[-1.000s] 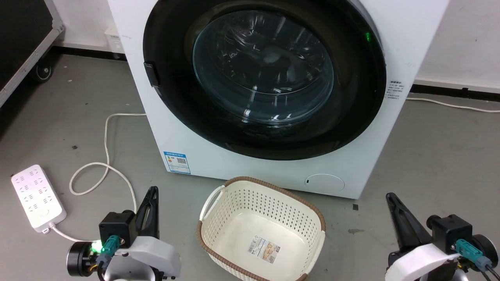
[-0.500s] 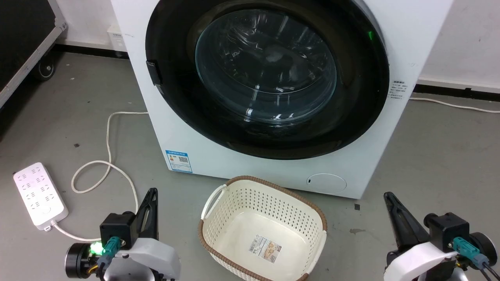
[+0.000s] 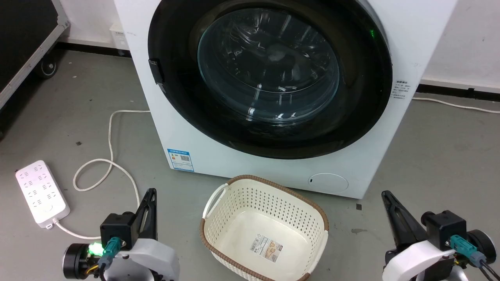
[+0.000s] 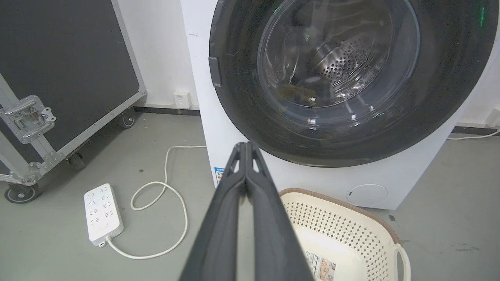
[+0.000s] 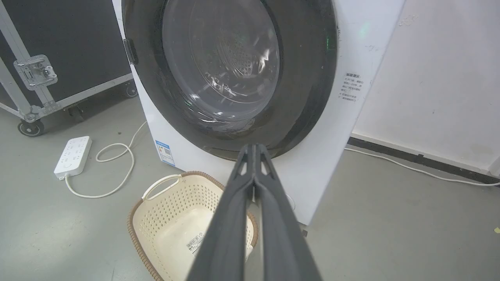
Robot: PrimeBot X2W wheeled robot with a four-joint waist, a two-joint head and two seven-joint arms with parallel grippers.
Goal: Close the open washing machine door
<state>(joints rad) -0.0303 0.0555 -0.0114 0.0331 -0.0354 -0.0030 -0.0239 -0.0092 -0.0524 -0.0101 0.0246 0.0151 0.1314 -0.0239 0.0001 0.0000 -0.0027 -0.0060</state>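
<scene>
Only the camera has crept in the last second (the whole scene slides right together): the door (image 3: 269, 74) sits flush in the machine (image 3: 183, 132), so closing looks done, with left gripper (image 3: 151, 194) and right gripper (image 3: 386, 195) both pinched together, empty, well clear below

Glossy glass washing machine door (image 3: 269, 66), matt plastic basket (image 3: 218, 238), smooth concrete floor (image 3: 429, 156).

Basket (image 3: 265, 199) in frt of door (image 3: 269, 78)
</scene>
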